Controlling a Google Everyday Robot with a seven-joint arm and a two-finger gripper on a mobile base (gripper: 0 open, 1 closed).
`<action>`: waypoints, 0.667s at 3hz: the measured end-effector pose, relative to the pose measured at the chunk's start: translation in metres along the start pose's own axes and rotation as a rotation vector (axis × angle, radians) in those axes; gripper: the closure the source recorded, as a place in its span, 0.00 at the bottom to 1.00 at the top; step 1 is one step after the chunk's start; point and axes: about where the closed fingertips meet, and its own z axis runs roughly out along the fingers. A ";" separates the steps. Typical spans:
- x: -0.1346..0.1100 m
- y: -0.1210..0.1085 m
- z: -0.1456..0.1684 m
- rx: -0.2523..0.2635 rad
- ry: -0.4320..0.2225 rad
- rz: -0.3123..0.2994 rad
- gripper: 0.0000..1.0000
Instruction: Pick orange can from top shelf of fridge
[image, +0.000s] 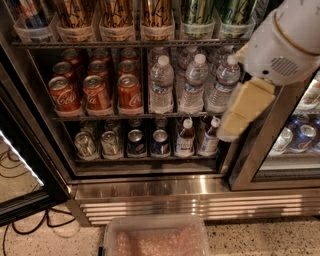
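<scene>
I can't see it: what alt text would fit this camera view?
A robot's claw hangs at the right of a drinks fridge, beside the water bottles. On the top shelf stand orange cans, with green cans beside them and red cola cans below.

Coca-Cola on red cans (96, 95), tool (239, 119) at right

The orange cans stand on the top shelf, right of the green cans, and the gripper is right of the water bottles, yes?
Not quite: the camera view shows the orange cans left of the green cans. They are on the top shelf, gripper right of the water bottles.
</scene>
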 end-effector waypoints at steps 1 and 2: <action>-0.053 -0.011 0.004 0.047 -0.120 0.068 0.00; -0.083 -0.020 0.002 0.057 -0.203 0.103 0.00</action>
